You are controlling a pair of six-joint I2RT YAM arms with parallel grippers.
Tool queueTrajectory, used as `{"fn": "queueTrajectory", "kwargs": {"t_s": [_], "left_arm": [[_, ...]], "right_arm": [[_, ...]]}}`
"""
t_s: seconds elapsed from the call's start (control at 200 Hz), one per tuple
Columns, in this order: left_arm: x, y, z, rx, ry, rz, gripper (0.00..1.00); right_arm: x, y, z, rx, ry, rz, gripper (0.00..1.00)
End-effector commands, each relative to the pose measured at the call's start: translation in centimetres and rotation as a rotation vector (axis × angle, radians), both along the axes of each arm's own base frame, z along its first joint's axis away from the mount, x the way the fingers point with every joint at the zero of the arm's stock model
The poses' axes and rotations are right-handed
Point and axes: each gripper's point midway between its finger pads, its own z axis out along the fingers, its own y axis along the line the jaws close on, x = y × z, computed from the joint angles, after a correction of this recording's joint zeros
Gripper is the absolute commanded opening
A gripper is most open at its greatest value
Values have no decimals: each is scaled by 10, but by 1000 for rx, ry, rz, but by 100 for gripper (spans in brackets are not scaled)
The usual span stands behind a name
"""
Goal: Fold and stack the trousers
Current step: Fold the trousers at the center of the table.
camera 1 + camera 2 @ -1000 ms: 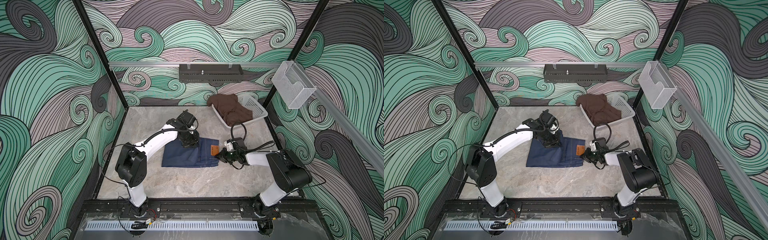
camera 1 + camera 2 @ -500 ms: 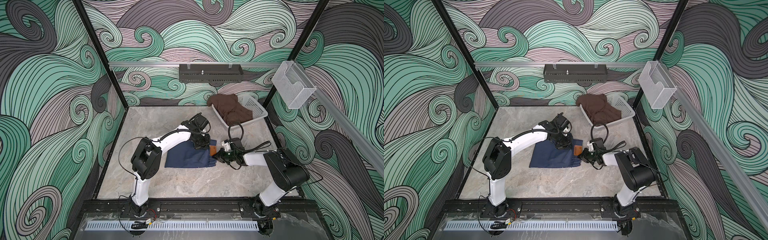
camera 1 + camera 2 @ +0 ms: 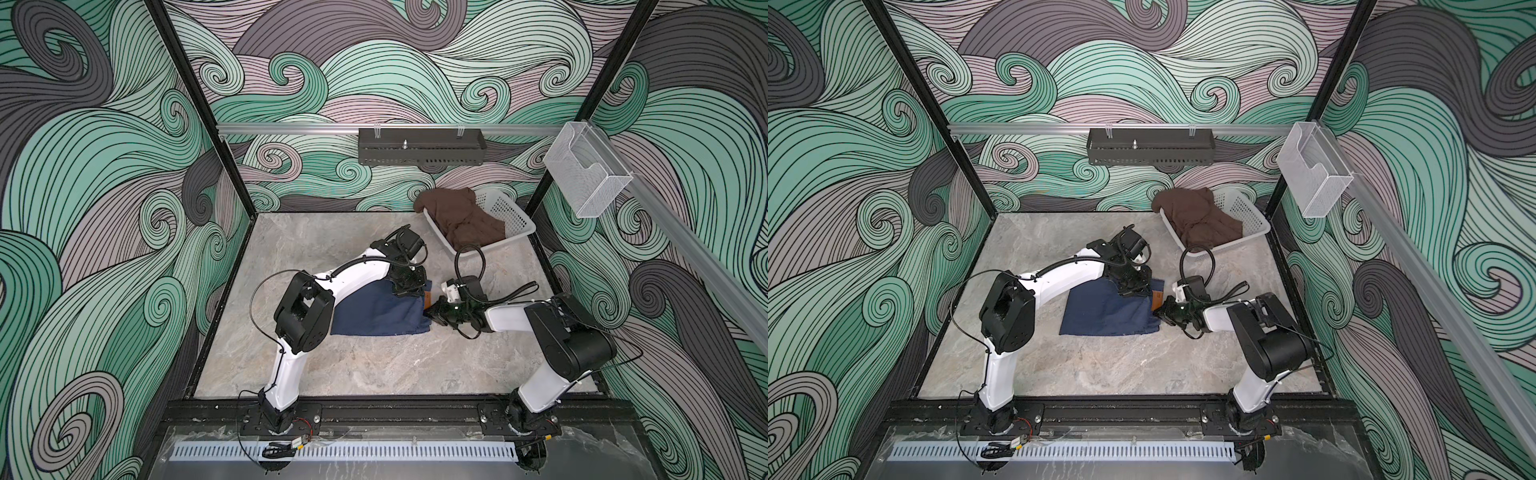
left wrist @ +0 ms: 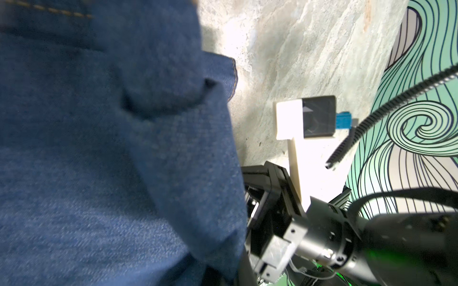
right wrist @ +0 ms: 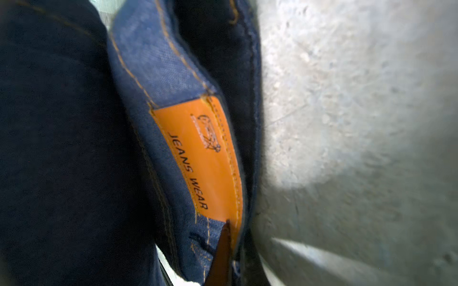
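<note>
Right wrist view: the trousers (image 5: pixel 62 148), one pair in dark navy denim with a coarse weave and orange-brown stitching, fill about the left half of the view. A single smooth orange patch (image 5: pixel 198 158) lettered "JEANS WEAR" is sewn at the waistband. In both top views the pair lies folded into a rough rectangle on the veined grey marble table (image 3: pixel 332 374).

The left claw (image 3: pixel 409 286) holds up the cloth's far corner, its jaws closed on the upper layer of denim, which the left wrist view shows bunched and hanging close to the lens. The right claw (image 3: pixel 434 311) sits low at the waistband edge just beside the patch, its jaws pinched together on that edge. Most of the cloth stretches away from both claws, passing under the left arm's white forearm.

Beyond the right claw, in the far corner, stands one white plastic lattice basket (image 3: pixel 515 216) holding one crumpled brown garment (image 3: pixel 461 216). Higher up, one black perforated tray (image 3: pixel 419 151) hangs on the back rail and one clear mesh holder (image 3: pixel 582 170) on the side rail.
</note>
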Motion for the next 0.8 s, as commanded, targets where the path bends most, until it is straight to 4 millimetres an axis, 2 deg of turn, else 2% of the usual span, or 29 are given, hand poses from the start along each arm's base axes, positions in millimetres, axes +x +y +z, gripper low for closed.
{"fn": "queueTrajectory", "kwargs": {"t_s": [0.0,0.065,0.135,0.25,0.29,0.33,0.375,0.445,0.535,0.62,0.675,0.796], "left_arm": [[3,-11,-6,-11,-1,-17,0],[4,-14,-4,-26,-2,-24,4],[7,-17,4,-45,-17,-34,19],[14,-16,37,-81,-82,-52,38],[15,-14,52,-98,-110,-56,41],[17,-12,67,-116,-139,-58,43],[17,-8,84,-134,-167,-58,46],[18,4,110,-146,-223,-51,51],[15,27,128,-124,-276,-42,53],[15,59,123,-76,-293,-6,55],[19,84,108,-40,-284,36,55],[27,132,76,-26,-239,93,55]], "right_arm": [[-28,-10,-33,-86,132,-2,7],[-29,-11,-31,-88,128,-4,7],[-28,-13,-27,-91,112,-8,12],[-27,-23,-11,-136,70,-29,21],[-27,-31,-5,-179,51,-42,28],[-26,-41,7,-228,18,-59,41],[-26,-54,21,-292,-15,-79,48],[-27,-76,44,-394,-69,-120,54],[-29,-99,74,-498,-147,-149,58],[-25,-92,96,-472,-208,-103,56],[-22,-73,105,-403,-213,-40,52],[-13,-29,110,-267,-200,89,41]]}}
